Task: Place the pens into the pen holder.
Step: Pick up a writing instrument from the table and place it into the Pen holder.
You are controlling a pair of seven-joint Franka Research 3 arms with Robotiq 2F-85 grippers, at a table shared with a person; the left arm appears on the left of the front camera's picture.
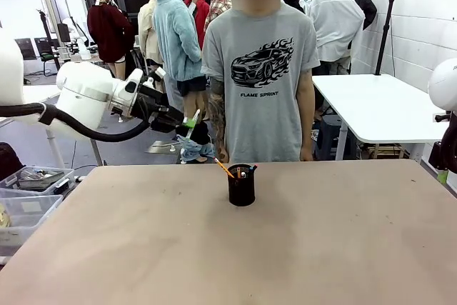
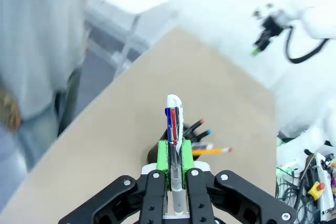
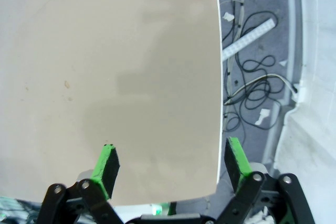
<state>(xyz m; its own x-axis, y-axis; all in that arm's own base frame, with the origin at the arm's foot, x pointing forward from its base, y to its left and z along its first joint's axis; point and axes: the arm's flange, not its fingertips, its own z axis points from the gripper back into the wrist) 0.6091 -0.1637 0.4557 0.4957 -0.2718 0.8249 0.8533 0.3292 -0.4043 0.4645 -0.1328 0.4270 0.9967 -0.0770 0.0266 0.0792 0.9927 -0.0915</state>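
Observation:
The black mesh pen holder (image 1: 241,188) stands at the far middle of the table, with an orange pencil (image 1: 223,167) and other pens sticking out of it. My left gripper (image 1: 193,124) hangs in the air up and to the left of the holder. In the left wrist view the left gripper (image 2: 174,157) is shut on a white-silver pen (image 2: 174,116) with blue and red sliders. Past it sits the pen holder (image 2: 185,134), holding a black red-tipped pen (image 2: 195,125) and the orange pencil (image 2: 212,151). My right gripper (image 3: 172,163) is open over the table's edge, with nothing between its fingers.
A person in a grey T-shirt (image 1: 261,69) stands at the far side, behind the holder. Clear plastic bins (image 1: 28,194) sit off the table's left. A white table (image 1: 378,105) stands at the back right. Cables (image 3: 252,85) lie on the floor beyond the table edge (image 3: 217,103).

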